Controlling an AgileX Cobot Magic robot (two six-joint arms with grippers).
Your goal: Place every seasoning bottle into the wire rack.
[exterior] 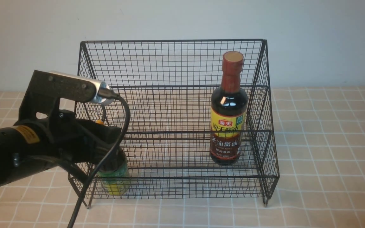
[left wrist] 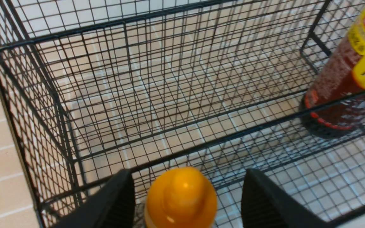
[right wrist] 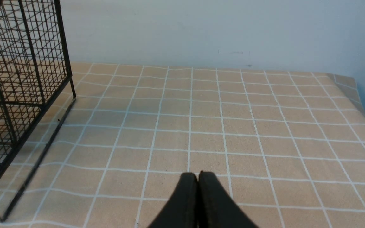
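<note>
The black wire rack [exterior: 169, 63] stands mid-table. The tall seasoning bottle [exterior: 229, 110], with a brown-red cap and yellow-and-red label, stands upright at its right end. The short bottle [exterior: 116, 177] with a green-yellow label stands in the lower front tier at the left end, mostly hidden by my left arm. My left gripper [exterior: 112, 148] is around it. In the left wrist view the gripper [left wrist: 187, 177] is open, and its fingers [left wrist: 119, 196] stand apart on either side of the orange-yellow cap [left wrist: 181, 198]. My right gripper [right wrist: 198, 174] is shut and empty, to the right of the rack [right wrist: 27, 63].
A beige checked cloth [exterior: 328, 142] covers the table, with a pale wall behind. The left arm's cable [exterior: 84, 196] hangs in front of the rack's left foot. The table's right edge [right wrist: 360, 101] shows in the right wrist view.
</note>
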